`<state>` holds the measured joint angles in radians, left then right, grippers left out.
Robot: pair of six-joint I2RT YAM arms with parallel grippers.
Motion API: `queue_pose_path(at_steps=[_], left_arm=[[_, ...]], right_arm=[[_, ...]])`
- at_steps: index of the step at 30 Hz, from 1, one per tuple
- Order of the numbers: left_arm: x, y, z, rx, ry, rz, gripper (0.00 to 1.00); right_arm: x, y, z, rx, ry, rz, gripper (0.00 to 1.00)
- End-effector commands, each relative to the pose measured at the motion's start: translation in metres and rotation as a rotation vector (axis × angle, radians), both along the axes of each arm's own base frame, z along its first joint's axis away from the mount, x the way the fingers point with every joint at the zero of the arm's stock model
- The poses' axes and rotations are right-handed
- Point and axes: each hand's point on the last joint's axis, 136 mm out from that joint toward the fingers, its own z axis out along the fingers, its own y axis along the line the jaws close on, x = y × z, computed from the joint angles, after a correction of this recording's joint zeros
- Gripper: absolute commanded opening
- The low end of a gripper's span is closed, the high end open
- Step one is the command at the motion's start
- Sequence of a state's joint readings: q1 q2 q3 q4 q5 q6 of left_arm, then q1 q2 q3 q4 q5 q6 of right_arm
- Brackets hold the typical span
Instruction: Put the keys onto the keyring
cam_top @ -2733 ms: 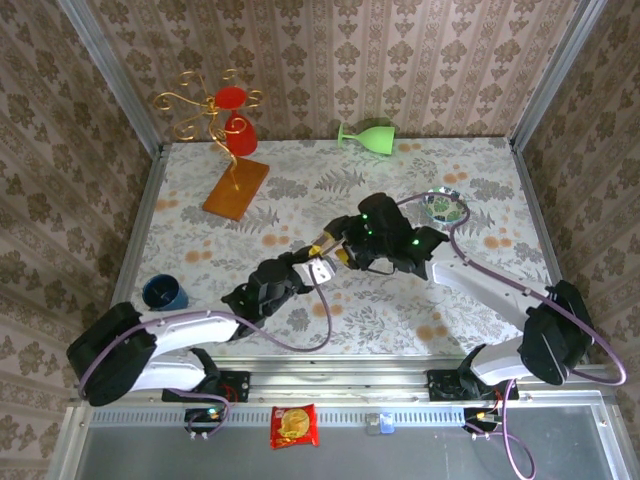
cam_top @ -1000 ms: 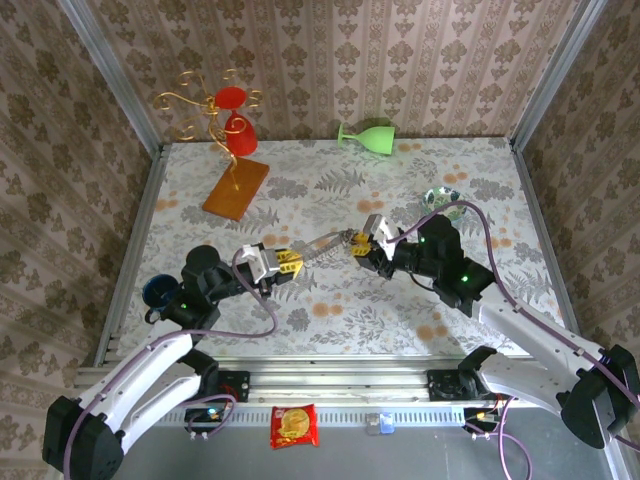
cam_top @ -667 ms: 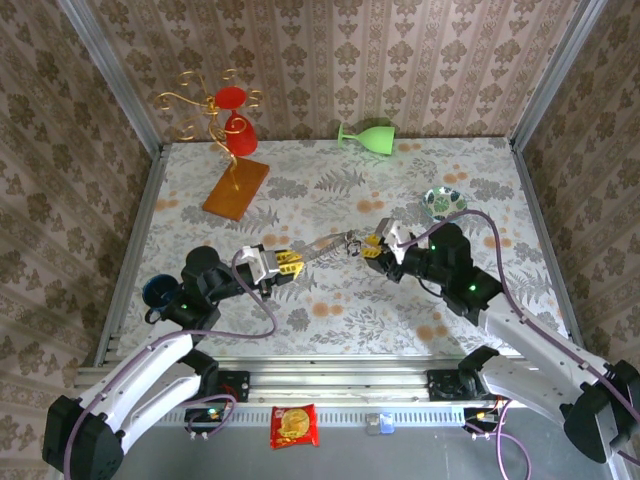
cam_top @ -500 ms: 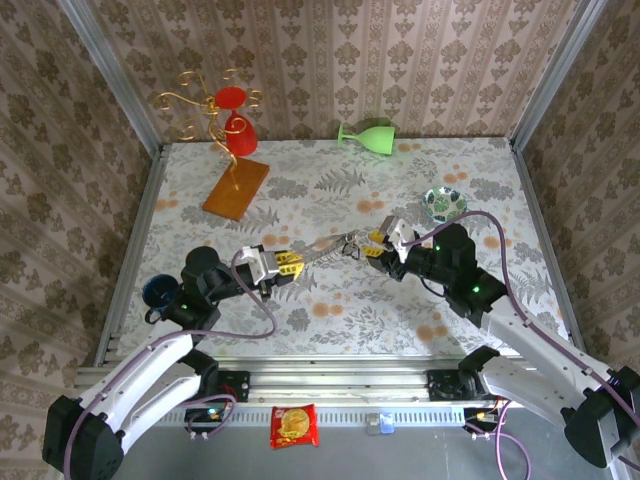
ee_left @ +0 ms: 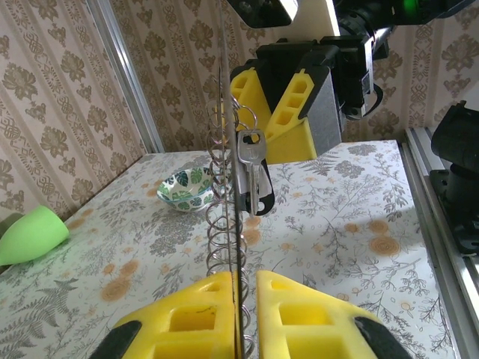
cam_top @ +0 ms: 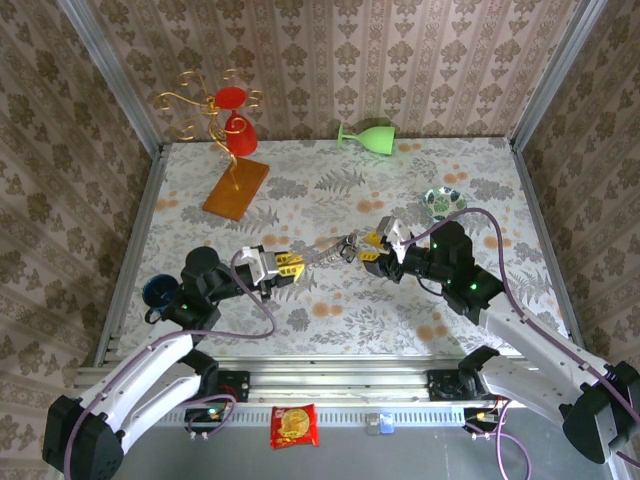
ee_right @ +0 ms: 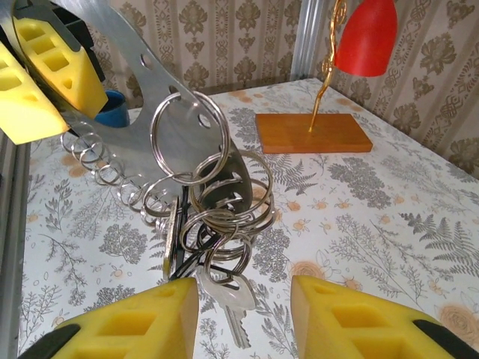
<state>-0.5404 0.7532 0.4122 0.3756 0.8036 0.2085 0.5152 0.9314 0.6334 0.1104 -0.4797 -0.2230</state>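
Top external: left gripper (cam_top: 288, 266) is clamped on the near end of the keyring (cam_top: 320, 252), a flat steel strip strung with small split rings, held clear of the bench (cam_top: 300, 180) near its middle. Strip runs right and slightly away, toward the right gripper (cam_top: 380, 240), whose fingers sit at its far end. Green-patterned dish (cam_top: 441, 203) by the right edge. Green cup (cam_top: 368, 134) lies on its side at the far edge. Gold stand (cam_top: 235, 160) with red cups at the far left corner, blue cup (cam_top: 162, 292) at the left edge. Red snack packet (cam_top: 294, 425) on the near rail, print too small to read.

Left wrist: yellow fingers (ee_left: 187, 325) pressed together on the strip, seen edge-on and upright. The keys (ee_left: 251, 172) hang from a ring partway up, just right of the strip: one silver, something dark behind it. Right gripper's yellow fingers are directly beyond them. No readable stamp on the key.

Right wrist: strip seen broadside here, so its punched holes and the bunch of rings show. Right fingers (ee_right: 127, 329) stand apart, one on each side of the bunch, with a gap on both sides. A silver key hangs lowest, between the fingertips, touching neither.
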Motion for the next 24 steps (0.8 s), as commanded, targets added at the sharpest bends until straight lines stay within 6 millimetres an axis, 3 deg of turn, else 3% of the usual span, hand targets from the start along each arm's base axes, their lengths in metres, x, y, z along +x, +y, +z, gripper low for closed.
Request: queue_pose_path(at_steps=[1, 6, 12, 18, 21, 24], left_arm=[[-0.005, 0.000, 0.012, -0.039, -0.040, -0.034, 0.00], [-0.005, -0.001, 0.013, -0.044, -0.040, -0.036, 0.00], [0.001, 0.001, 0.014, -0.055, -0.042, 0.005, 0.00], [0.001, 0.001, 0.016, -0.064, -0.038, 0.005, 0.00], [0.001, 0.001, 0.017, -0.069, -0.032, 0.000, 0.00], [0.001, 0.001, 0.018, -0.072, -0.035, 0.003, 0.00]], right_arm=[[-0.003, 0.004, 0.029, 0.064, -0.049, 0.022, 0.40], [0.000, 0.009, 0.035, 0.077, -0.049, 0.036, 0.39], [-0.008, 0.020, 0.016, 0.052, 0.018, 0.081, 0.44], [0.000, 0.023, -0.002, 0.021, 0.022, 0.035, 0.51], [0.008, 0.028, 0.000, 0.051, 0.014, 0.016, 0.51], [0.013, 0.031, 0.000, 0.054, 0.017, 0.001, 0.44]])
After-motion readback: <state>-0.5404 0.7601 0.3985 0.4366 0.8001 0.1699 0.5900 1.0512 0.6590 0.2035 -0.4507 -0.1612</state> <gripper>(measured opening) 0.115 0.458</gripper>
